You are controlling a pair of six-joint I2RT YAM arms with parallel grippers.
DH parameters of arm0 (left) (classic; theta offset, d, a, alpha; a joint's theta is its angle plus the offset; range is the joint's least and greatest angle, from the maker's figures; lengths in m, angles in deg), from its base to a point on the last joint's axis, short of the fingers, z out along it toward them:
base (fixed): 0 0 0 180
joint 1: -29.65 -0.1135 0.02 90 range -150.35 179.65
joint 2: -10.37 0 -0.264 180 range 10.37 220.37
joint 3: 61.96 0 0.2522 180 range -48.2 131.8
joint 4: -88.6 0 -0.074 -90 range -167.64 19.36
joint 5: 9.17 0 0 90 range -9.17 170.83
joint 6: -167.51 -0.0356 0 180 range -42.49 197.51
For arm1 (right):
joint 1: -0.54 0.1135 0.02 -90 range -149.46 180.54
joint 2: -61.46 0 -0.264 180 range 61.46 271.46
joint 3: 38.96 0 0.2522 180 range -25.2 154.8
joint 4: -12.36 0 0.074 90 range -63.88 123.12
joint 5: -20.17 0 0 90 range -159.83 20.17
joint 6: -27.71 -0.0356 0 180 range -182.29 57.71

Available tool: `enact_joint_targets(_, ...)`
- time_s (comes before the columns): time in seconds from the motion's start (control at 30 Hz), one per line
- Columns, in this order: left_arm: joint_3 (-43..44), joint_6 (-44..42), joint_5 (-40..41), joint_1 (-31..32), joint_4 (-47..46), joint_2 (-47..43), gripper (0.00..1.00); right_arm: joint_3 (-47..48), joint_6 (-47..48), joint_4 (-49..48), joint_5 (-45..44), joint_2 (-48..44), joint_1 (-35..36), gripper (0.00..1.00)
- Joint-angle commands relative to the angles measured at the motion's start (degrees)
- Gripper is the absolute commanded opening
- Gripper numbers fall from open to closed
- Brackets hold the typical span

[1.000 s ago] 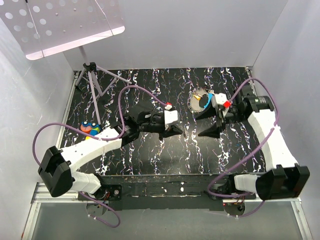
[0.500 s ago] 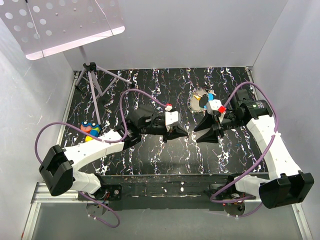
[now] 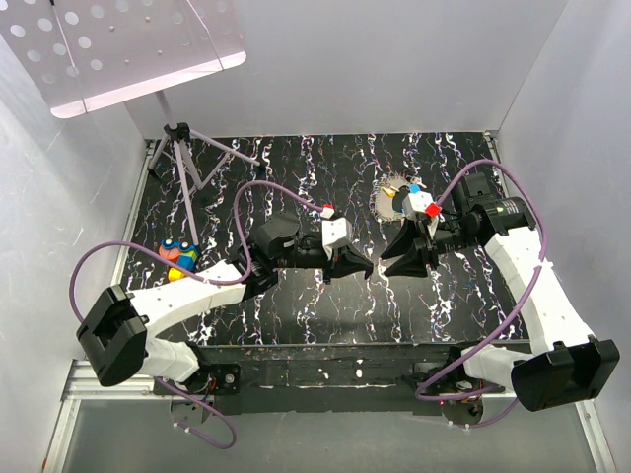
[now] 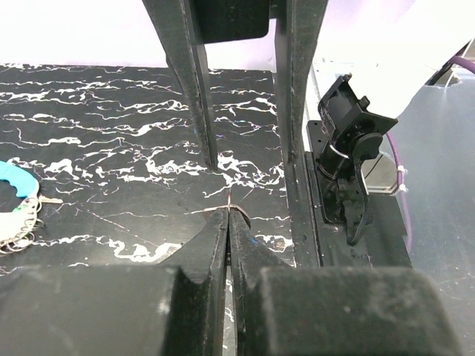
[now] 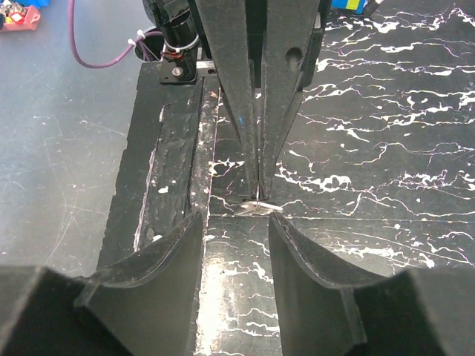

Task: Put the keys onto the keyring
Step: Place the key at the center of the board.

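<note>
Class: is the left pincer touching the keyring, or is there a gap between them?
Touching. The right wrist view shows the left pincer shut on the thin keyring, with the silvery wire poking out from its fingertips.

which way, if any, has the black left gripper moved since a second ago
Yes. Top view: the black left gripper, shut on the thin wire keyring, has shifted right, away from the small tripod at back left.

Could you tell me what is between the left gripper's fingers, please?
A thin silvery wire, probably the keyring, pokes out at the tips of the left gripper. Its fingers cover the rest, so the full loop cannot be seen.
</note>
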Motion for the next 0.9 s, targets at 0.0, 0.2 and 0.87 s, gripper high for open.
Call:
enact_joint_targets(0.0, -2.48, 2.54, 1.28, 0.53, -5.17, -2.02, 0.00, 0.08, -2.02, -1.57, 0.90, 0.33, 0.26, 0.48)
enact_joint_targets(0.2, -4.33, 5.88, 3.12, 0.53, -8.52, -2.38, 0.00, -0.45, -2.72, -2.09, 1.26, 0.59, 0.44, 0.44)
enact_joint_targets(0.87, -7.50, 11.16, 3.22, 0.53, -18.98, -1.15, 0.00, -0.27, -6.42, -4.38, 1.34, 1.38, 0.70, 0.37)
